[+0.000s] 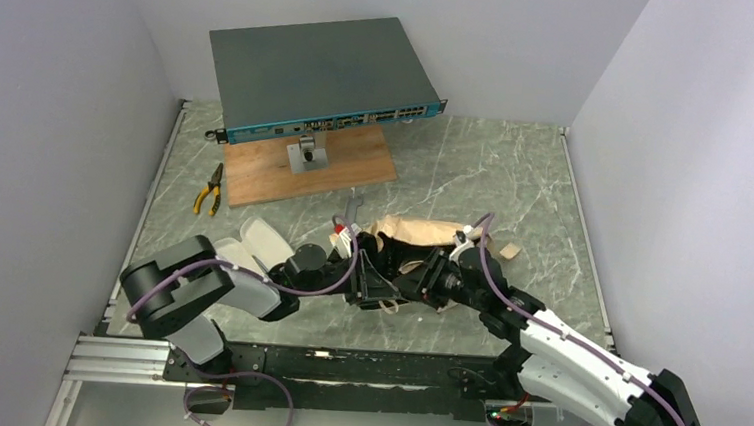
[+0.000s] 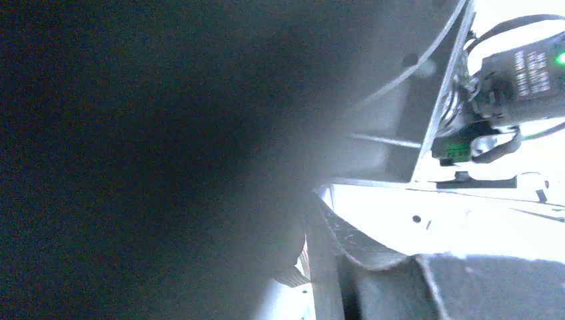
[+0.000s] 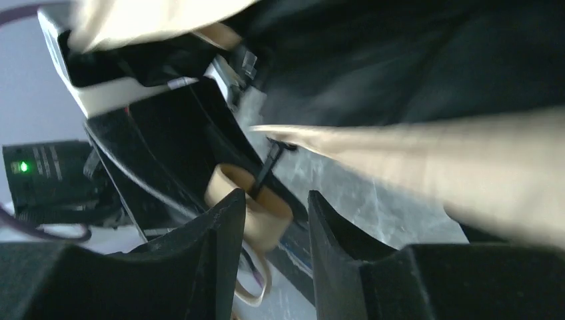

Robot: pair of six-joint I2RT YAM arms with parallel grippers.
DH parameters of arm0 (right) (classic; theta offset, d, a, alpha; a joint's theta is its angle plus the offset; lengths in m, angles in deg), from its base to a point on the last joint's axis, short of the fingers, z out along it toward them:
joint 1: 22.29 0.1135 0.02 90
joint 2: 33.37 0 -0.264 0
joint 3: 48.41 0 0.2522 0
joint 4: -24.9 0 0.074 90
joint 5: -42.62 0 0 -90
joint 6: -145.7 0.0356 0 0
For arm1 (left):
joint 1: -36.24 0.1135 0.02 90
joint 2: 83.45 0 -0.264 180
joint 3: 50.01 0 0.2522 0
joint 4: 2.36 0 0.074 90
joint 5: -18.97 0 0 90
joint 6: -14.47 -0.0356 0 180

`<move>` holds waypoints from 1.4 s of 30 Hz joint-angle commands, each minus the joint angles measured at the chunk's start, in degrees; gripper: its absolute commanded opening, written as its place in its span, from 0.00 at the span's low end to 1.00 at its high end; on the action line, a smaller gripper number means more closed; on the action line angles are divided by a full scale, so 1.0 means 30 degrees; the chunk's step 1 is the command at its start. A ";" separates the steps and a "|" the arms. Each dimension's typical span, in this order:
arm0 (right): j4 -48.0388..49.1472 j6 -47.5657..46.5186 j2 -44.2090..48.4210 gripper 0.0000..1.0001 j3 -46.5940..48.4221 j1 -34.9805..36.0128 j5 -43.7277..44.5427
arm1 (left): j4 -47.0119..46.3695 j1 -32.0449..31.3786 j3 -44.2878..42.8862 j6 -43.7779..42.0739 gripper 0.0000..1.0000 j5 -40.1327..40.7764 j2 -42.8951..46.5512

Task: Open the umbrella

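Note:
The umbrella (image 1: 415, 232) lies folded at the table's middle, cream fabric on top and black lining (image 1: 390, 251) below. Both grippers meet at its near side. My right gripper (image 1: 414, 279) is partly closed; in the right wrist view (image 3: 274, 200) its black fingers straddle the small tan handle (image 3: 256, 202), which touches the left finger, with a gap to the right one. The thin black shaft (image 3: 266, 167) and beige strap loop (image 3: 256, 280) show there too. My left gripper (image 1: 366, 280) is pushed into the black lining. Dark fabric (image 2: 146, 153) fills the left of its wrist view and hides the left finger.
A whitish oblong case shell (image 1: 256, 240) lies left of the umbrella by my left arm. A small tan piece (image 1: 509, 250) lies to the right. Yellow-handled pliers (image 1: 208, 189), a wooden board (image 1: 356, 166) and a network switch on a stand (image 1: 323, 74) are at the back.

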 commanded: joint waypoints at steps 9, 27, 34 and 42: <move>0.1137 -0.0553 -0.0437 0.44 0.1845 0.0391 0.3195 | 0.4142 -0.0281 -0.2308 -0.3086 0.00 -0.1020 0.3264; 0.5458 0.0825 -0.5001 0.38 0.1428 0.0776 0.2546 | 1.4197 -0.1375 -0.6749 -0.8225 0.00 -0.1627 0.5222; 0.3987 0.0343 -0.6094 0.34 0.4252 -0.0215 0.6698 | 2.0767 -0.3141 -1.1217 -1.0788 0.00 -0.0817 0.6090; 0.2262 0.0271 -0.5479 0.31 0.6312 -0.4323 0.8489 | 2.5037 -0.4714 -1.4762 -1.2099 0.00 -0.0933 0.6861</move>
